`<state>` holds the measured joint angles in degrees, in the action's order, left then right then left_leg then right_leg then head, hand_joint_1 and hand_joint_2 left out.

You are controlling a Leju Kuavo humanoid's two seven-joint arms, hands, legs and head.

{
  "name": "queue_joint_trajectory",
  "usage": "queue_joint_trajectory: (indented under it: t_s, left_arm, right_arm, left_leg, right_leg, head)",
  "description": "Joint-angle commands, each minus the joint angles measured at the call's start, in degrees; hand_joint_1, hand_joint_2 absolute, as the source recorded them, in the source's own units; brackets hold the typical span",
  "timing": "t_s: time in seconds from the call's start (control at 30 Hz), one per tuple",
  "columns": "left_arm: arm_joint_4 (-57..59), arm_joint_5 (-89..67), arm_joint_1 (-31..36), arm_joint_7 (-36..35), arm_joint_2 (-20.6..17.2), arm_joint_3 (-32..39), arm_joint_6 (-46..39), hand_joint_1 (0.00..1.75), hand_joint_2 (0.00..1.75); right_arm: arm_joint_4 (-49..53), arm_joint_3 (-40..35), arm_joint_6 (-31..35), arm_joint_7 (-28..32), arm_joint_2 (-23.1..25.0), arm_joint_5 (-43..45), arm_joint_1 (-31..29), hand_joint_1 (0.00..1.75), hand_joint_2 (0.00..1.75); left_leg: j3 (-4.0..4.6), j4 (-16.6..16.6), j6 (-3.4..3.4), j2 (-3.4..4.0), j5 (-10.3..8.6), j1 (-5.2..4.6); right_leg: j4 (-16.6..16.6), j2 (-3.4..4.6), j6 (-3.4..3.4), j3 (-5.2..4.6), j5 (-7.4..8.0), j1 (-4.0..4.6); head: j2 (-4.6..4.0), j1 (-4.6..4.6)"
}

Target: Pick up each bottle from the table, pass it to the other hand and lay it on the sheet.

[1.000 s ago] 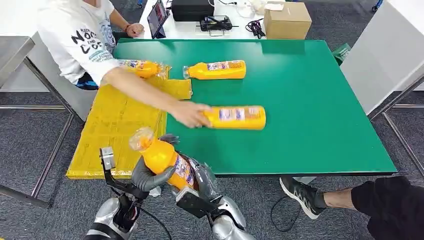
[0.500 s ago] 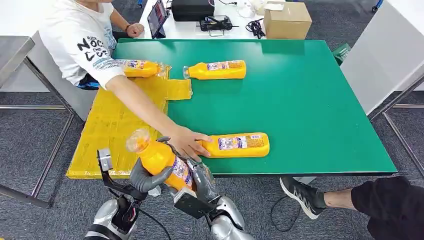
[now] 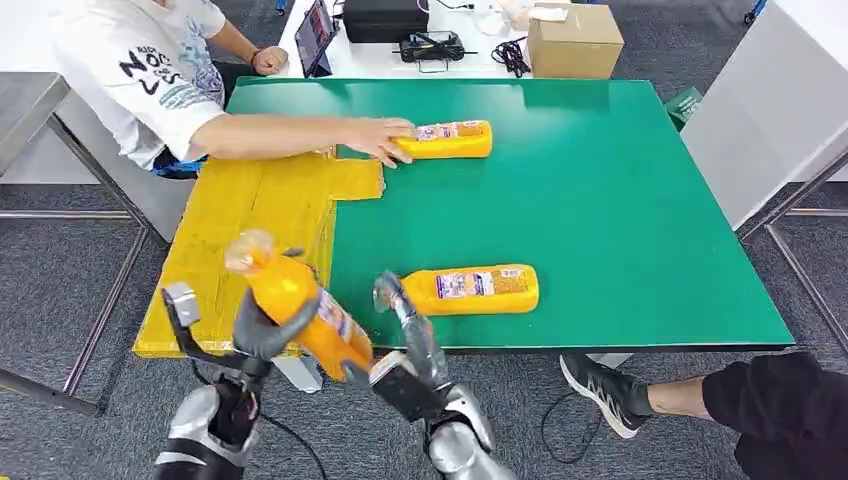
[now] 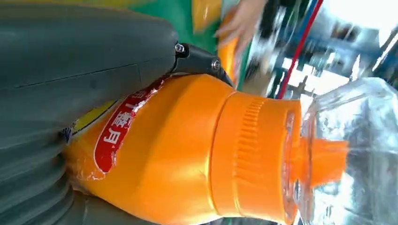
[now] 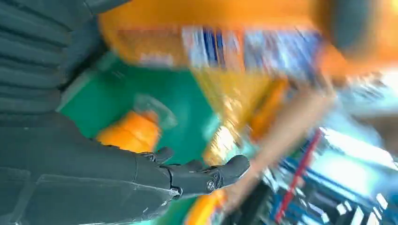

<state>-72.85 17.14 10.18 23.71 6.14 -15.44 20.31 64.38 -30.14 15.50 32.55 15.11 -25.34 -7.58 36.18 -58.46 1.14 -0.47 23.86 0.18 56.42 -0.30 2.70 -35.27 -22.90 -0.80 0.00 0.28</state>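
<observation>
Held bottle: while it is gripped by the left hand (image 3: 262, 335), the orange bottle (image 3: 300, 310) is carried high in front of the robot, off the near edge of the green table (image 3: 620, 200) and just beside the yellow sheet (image 3: 240, 240).
Axis: the long axis is seen tilted, with the clear cap end up and toward the sheet side and the base down toward the right hand (image 3: 405, 340). In the left wrist view the orange neck and clear cap (image 4: 347, 140) are seen jutting out past the grey thumb.
Left hand: the fingers are wrapped round the bottle's body at about mid-length.
Right hand: it is held open with the fingers stretched out and nothing in them; it is seen close by the bottle's base, and whether it touches cannot be told.
Step in hand: the pass from right to left is judged to be done, and the laying-down not yet begun.
Next move: the bottle has to be swung over the sheet, levelled onto its side, lowered and let go.
Waiting bottle: a second bottle (image 3: 470, 289) is laid on its side near the table's front edge, cap toward the right hand.
Far bottle: a third bottle (image 3: 450, 139) is being touched by a person's hand (image 3: 380, 137) at the far side.
</observation>
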Motion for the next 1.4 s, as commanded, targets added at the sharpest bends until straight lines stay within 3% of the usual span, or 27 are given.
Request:
queue_joint_trajectory:
  t_s: [0.03, 0.1, 0.13, 0.2, 0.23, 0.3, 0.4, 0.5, 0.57, 0.77, 1.13, 1.23, 1.37, 1.4]
  left_arm:
    - [0.5, -1.1, 4.5, -0.5, -1.0, 6.5, -1.0, 1.75, 1.75]
    - [0.5, -1.9, 4.5, -0.1, -0.9, 6.8, -2.2, 1.75, 1.75]
    - [0.9, -2.2, 5.4, 0.1, -1.2, 8.3, -4.2, 1.75, 1.75]
    - [1.5, -2.2, 7.0, -0.1, -1.8, 10.6, -6.1, 1.75, 1.75]
    - [1.8, -2.4, 8.2, -0.5, -2.2, 11.9, -7.3, 1.75, 1.75]
    - [2.2, -2.2, 9.4, -0.8, -2.2, 13.4, -8.0, 1.75, 1.75]
    - [1.9, -8.7, 11.3, 1.2, -2.4, 13.9, -14.6, 1.75, 1.75]
    - [1.8, -30.2, 15.4, 5.0, -4.1, 11.8, -32.7, 1.75, 1.75]
    - [4.2, -51.4, 19.5, 2.6, -6.1, 8.7, -44.2, 1.75, 1.75]
    - [25.9, -94.4, 32.8, -6.5, -9.4, -1.9, -53.1, 1.75, 1.75]
    - [38.8, -103.9, 38.0, -4.6, -12.0, -9.1, -48.7, 1.75, 1.75]
    - [41.8, -100.4, 37.8, -2.0, -10.9, -8.2, -47.1, 1.75, 1.75]
    - [41.8, -100.3, 37.6, -1.9, -10.9, -8.2, -47.3, 1.75, 1.75]
    - [41.8, -100.3, 37.6, -1.9, -10.9, -8.2, -47.3, 1.75, 1.75]
  right_arm:
    - [12.0, 2.4, -1.3, -0.7, -3.3, 1.4, 1.4, 0.00, 0.00]
    - [12.0, 2.8, -0.6, 0.8, -3.0, 2.2, 1.4, 0.00, 0.00]
    - [14.0, 3.6, -0.6, 1.7, -3.1, 4.3, 1.9, 0.00, 0.00]
    - [17.6, 4.3, -0.5, 1.7, -3.6, 5.4, 2.6, 0.00, 0.00]
    - [19.1, 4.8, -0.4, 1.6, -3.8, 5.9, 2.9, 0.00, 0.00]
    - [20.0, 5.3, -0.6, 1.1, -4.0, 6.6, 3.2, 0.00, 0.00]
    - [19.5, 5.0, -0.6, 1.6, -4.0, 6.7, 3.0, 0.00, 0.00]
    - [22.5, 4.9, 1.7, 5.2, -3.1, 7.8, 3.6, 0.00, 0.00]
    - [27.0, 4.7, 3.3, 6.5, -2.4, 10.1, 3.9, 0.00, 0.00]
    - [26.2, 1.2, 1.0, 4.2, -2.8, 11.9, 0.3, 0.00, 0.00]
    - [22.3, -0.2, -2.1, 4.5, -3.5, 12.0, 0.5, 0.00, 0.00]
    - [21.4, -0.7, -2.7, 4.5, -3.0, 11.7, 0.5, 0.00, 0.00]
    - [21.3, -0.8, -2.7, 4.5, -2.9, 11.7, 0.6, 0.00, 0.00]
    - [21.3, -0.8, -2.7, 4.5, -2.9, 11.7, 0.6, 0.00, 0.00]
  left_leg:
    - [-0.26, 0.0, -0.05, -0.01, 0.11, 0.03]
    - [-0.14, 0.0, -0.02, -0.04, 0.03, 0.01]
    - [-0.58, 0.1, -0.06, -0.03, 0.23, 0.06]
    - [-0.08, 0.0, -0.03, -0.03, 0.03, 0.02]
    - [-0.45, 0.0, -0.07, 0.00, 0.22, 0.07]
    - [-0.03, 0.0, -0.04, -0.06, 0.02, 0.04]
    - [-0.27, 0.0, -0.08, -0.07, 0.11, 0.08]
    - [-0.17, -0.1, -0.07, -0.09, 0.08, 0.06]
    - [-0.01, -0.1, -0.06, -0.12, 0.00, 0.06]
    - [-0.19, -0.1, -0.08, -0.27, -0.01, 0.08]
    - [-0.25, 0.0, -0.04, 0.09, -0.01, 0.03]
    - [-0.50, 0.0, -0.09, 0.08, 0.07, 0.08]
    - [-0.17, 0.0, -0.04, 0.11, -0.03, 0.04]
    - [-0.53, 0.0, -0.08, 0.18, 0.10, 0.10]
  right_leg:
    - [0.0, -0.03, -0.09, 0.27, -0.11, 0.03]
    - [0.0, -0.05, -0.05, 0.16, -0.06, 0.01]
    - [-0.1, -0.05, -0.15, 0.60, -0.24, 0.07]
    - [0.0, -0.03, -0.06, 0.10, -0.04, 0.02]
    - [0.0, -0.02, -0.15, 0.47, -0.22, 0.08]
    - [0.0, -0.06, -0.07, 0.06, -0.03, 0.05]
    - [0.0, -0.08, -0.14, 0.30, -0.13, 0.09]
    - [0.0, -0.10, -0.11, 0.20, -0.11, 0.07]
    - [0.1, -0.12, -0.08, 0.05, -0.06, 0.06]
    - [0.1, -0.27, -0.12, 0.27, -0.12, 0.08]
    - [0.0, 0.07, -0.09, 0.24, 0.00, 0.04]
    - [0.0, 0.06, -0.15, 0.49, -0.10, 0.09]
    - [0.0, 0.10, -0.06, 0.16, 0.02, 0.04]
    - [-0.1, 0.15, -0.15, 0.52, -0.09, 0.10]
  head:
    - [0.00, -0.02]
    - [0.00, -0.02]
    - [0.00, 0.00]
    - [0.00, 0.00]
    - [0.00, -0.02]
    - [0.00, -0.02]
    - [0.00, -0.02]
    - [0.00, -0.02]
    - [0.00, -0.02]
    - [0.00, -0.04]
    - [0.00, 0.00]
    - [0.00, 0.00]
    - [0.00, 0.00]
    - [0.00, 0.00]
